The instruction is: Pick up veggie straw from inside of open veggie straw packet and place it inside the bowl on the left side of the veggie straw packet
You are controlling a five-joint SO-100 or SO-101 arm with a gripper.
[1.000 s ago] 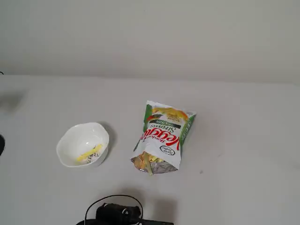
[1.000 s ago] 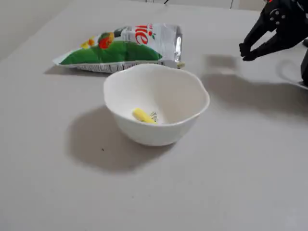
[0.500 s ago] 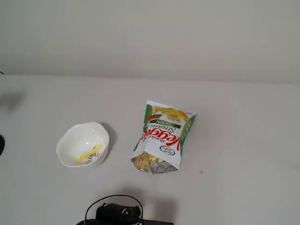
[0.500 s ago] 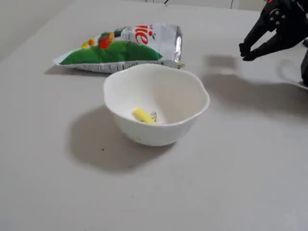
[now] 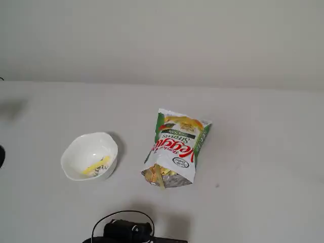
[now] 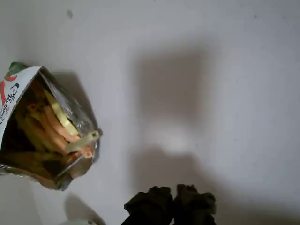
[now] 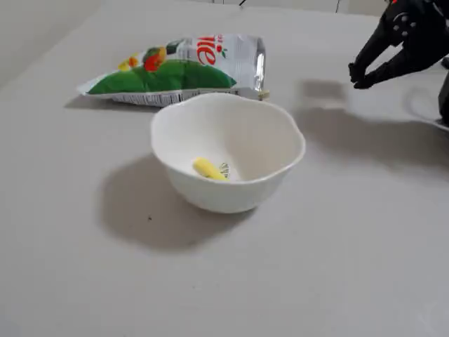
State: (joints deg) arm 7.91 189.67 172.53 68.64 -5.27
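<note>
The white bowl (image 5: 82, 148) with a wavy rim sits left of the veggie straw packet (image 5: 176, 146) in a fixed view. One yellow veggie straw (image 5: 95, 167) lies inside the bowl (image 7: 210, 198), beside its grey motif, and shows again as a short stick (image 7: 208, 168). The packet (image 6: 18, 101) lies flat with its silvery mouth open; several straws (image 6: 58, 125) fill the mouth and one pale straw (image 6: 82, 142) pokes out. My black gripper (image 7: 358, 76) hovers above the table, apart from packet and bowl, fingertips together, nothing between them. The wrist view shows the gripper (image 6: 172, 205) at the bottom edge.
The table (image 5: 263, 162) is plain pale grey. A black cable loop and part of the arm (image 5: 126, 229) sit at the bottom edge of a fixed view. The gripper's shadow (image 6: 171, 108) falls on the table right of the packet's mouth.
</note>
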